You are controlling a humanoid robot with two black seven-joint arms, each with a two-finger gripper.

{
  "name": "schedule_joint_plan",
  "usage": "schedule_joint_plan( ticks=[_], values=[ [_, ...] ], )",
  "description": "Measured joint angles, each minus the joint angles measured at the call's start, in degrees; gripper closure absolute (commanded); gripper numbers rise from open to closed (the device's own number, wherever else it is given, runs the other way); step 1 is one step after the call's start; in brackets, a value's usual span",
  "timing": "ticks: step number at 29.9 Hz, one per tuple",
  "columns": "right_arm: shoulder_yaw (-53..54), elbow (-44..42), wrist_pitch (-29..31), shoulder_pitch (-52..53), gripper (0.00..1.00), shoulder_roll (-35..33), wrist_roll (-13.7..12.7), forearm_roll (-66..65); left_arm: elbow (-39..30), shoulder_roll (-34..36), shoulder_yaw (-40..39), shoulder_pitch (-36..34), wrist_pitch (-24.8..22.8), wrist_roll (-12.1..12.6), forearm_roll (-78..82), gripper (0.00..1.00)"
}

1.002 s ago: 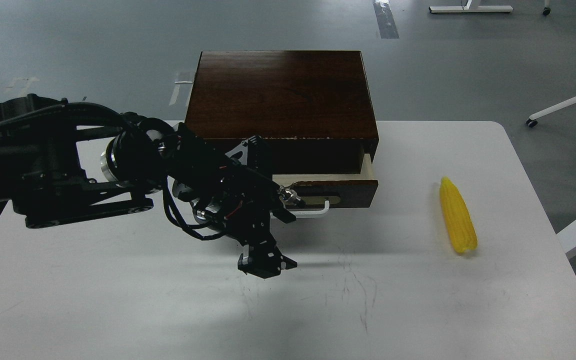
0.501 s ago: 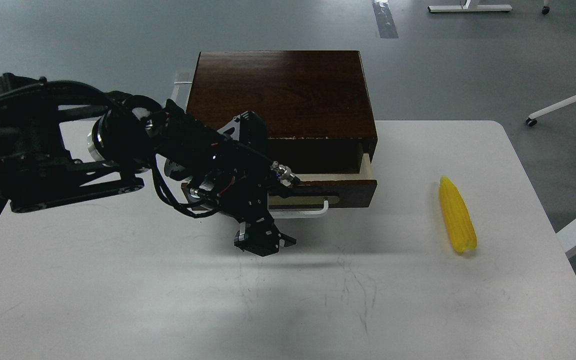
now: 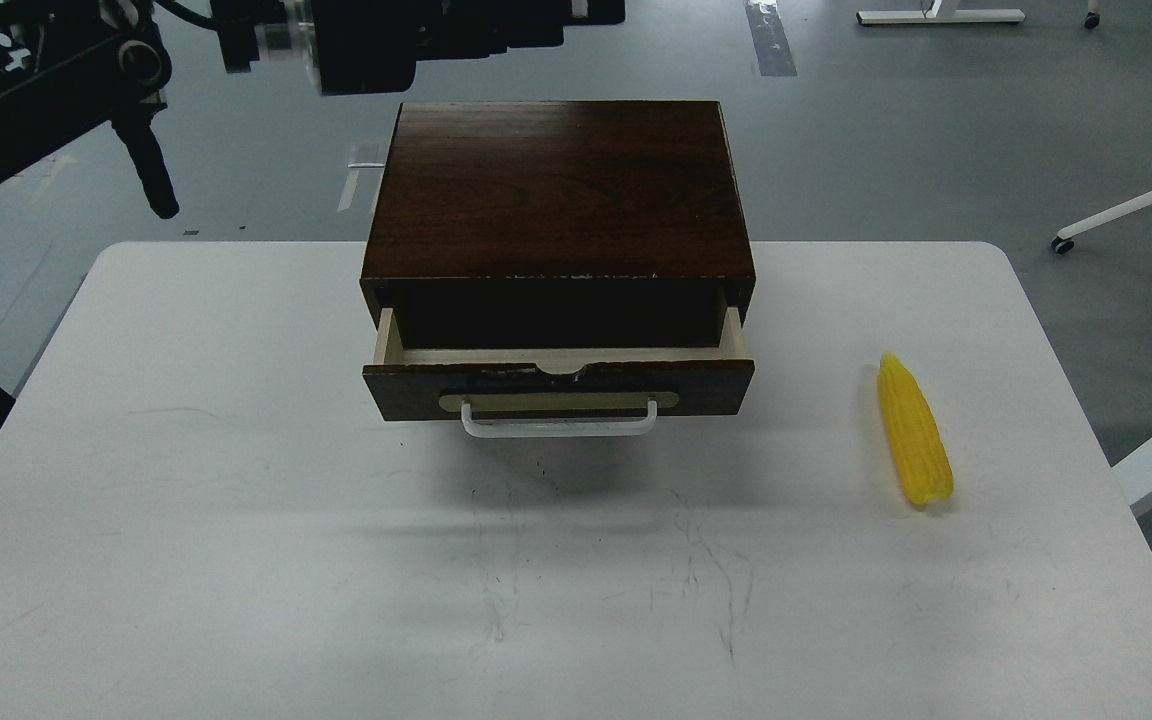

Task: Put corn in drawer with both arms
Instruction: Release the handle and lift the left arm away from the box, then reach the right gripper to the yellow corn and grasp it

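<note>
The dark brown wooden drawer [image 3: 556, 385] stands partly open on the white desk [image 3: 236, 520]. The bright yellow tapered corn cob [image 3: 915, 431] lies well apart at its 3 o'clock. The black left arm [image 3: 236, 40] crosses the top edge; its jaws' state cannot be told.

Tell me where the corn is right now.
In the head view the corn lies flat on the white table, off to the right of the partly open drawer, pointed end facing away, with nothing touching it.

drawer [image 3: 556, 388] pulled partly open, corn [image 3: 915, 431] lying on table [image 3: 236, 520] well right of it.
</note>
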Motion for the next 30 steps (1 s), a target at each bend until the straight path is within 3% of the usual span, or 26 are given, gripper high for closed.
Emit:
schedule_joint_plan(
  ticks=[5, 13, 21, 27, 30],
  values=[
    [-4.9, 0.4, 0.0, 2.4, 0.00, 0.0, 0.1, -14.5, 7.3, 0.1, -0.3, 2.5, 0.0, 0.0, -20.7, 0.02],
    [-14.4, 5.9, 0.0, 3.1, 0.00, 0.5, -0.1, -41.7, 24.7, -5.1, -5.4, 9.0, 0.0, 0.0, -45.4, 0.02],
    [-24.7, 15.4, -5.9, 3.1, 0.00, 0.3, -4.6, -54.3, 26.7, -5.2, -13.6, 16.1, 0.0, 0.0, -52.1, 0.02],
    [-28.1, 15.8, -6.7, 2.3, 0.00, 1.1, -5.3, -58.2, 26.7, -5.1, -14.8, 16.8, 0.0, 0.0, -52.2, 0.02],
    [-29.8, 15.8, -7.7, 2.3, 0.07, 2.5, -5.3, -61.2, 26.7, -5.1, -15.5, 16.9, 0.0, 0.0, -52.2, 0.02]
  ],
)
